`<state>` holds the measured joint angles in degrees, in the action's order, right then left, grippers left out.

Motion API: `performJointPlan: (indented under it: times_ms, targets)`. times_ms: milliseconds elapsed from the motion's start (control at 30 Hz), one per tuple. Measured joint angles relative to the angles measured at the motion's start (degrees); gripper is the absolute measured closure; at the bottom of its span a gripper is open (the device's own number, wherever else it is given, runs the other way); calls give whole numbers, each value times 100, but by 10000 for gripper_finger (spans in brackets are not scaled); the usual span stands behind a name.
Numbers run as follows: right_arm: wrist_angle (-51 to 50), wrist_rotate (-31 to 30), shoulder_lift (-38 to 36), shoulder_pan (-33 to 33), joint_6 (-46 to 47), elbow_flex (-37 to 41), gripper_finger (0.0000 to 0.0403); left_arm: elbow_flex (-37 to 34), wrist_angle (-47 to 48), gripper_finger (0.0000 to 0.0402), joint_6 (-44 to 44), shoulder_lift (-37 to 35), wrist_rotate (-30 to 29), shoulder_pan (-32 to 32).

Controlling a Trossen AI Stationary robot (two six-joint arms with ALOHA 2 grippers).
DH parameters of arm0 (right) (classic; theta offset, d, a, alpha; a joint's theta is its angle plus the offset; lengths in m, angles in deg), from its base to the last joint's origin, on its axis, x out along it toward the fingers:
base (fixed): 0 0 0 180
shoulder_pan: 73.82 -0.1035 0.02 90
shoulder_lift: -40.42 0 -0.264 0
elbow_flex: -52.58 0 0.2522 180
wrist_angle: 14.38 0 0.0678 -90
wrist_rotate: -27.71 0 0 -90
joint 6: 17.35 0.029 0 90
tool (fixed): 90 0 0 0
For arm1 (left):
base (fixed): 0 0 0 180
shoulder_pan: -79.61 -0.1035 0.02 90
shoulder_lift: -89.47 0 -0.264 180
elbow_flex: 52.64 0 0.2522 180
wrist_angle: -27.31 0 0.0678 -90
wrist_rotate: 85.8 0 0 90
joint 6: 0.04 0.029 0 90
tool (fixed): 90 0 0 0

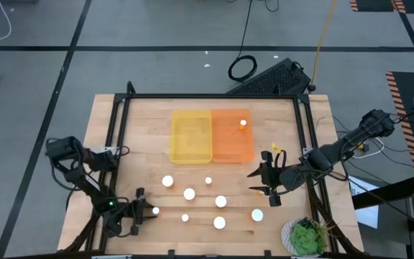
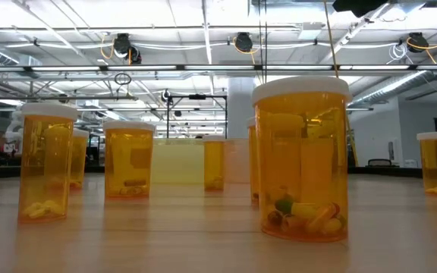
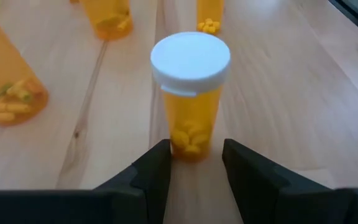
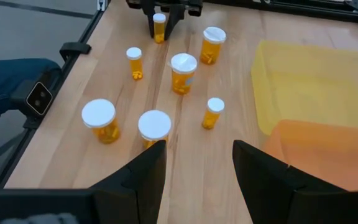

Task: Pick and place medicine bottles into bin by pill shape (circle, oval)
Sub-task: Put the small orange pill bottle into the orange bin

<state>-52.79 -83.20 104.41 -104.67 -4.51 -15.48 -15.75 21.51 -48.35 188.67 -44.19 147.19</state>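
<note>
We see the left pincer point(image 3: 196, 163) spread, its fingers flanking the base of a small amber plastic bottle with a round white cap point(image 3: 190, 93), standing at seven o'clock on the wooden table point(image 1: 142, 144). The right pincer point(image 1: 262, 181), also spread and holding nothing, hovers at four o'clock. One more bottle point(image 1: 243, 123) sits inside the orange plastic bin point(image 1: 232, 137) at twelve o'clock.

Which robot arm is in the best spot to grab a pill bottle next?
The left one, probably. The left gripper has its open fingers on either side of a small amber bottle with a white cap. The right gripper hovers open, away from any bottle.
</note>
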Motion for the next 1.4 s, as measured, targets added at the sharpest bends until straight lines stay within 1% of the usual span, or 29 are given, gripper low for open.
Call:
performJointPlan:
  times_ms: [133,300,500,567,733,833,900,1000,1100,1267,1400]
  targets:
    - [0,-1,0,0,-6,0,222,7,-262,247,114,168,-155,-6]
    - [10,-2,0,0,-6,0,222,13,-355,247,2,293,-250,-94]
    - [94,-2,0,0,-28,0,222,13,-818,249,330,529,-328,-264]
    - [94,-2,0,0,-28,0,222,16,-817,259,319,580,-329,-276]
    - [162,-16,2,0,-28,0,222,18,-821,298,319,619,-336,-264]
    - [334,-35,4,0,-32,0,222,18,-822,309,319,619,-364,-270]
    - [513,-201,52,0,-33,0,222,16,-879,307,328,622,-429,-275]
    - [803,-521,184,23,-55,0,222,5,-1049,293,382,610,-488,-283]
    - [1303,-750,410,159,-52,0,222,-16,-1147,287,650,453,-518,-362]
    - [2628,-779,992,507,-52,-2,222,-13,-1246,299,1114,-95,-513,-696]
    - [3523,-575,1638,723,-304,-110,222,-11,-1283,305,1533,-603,-369,-1041]
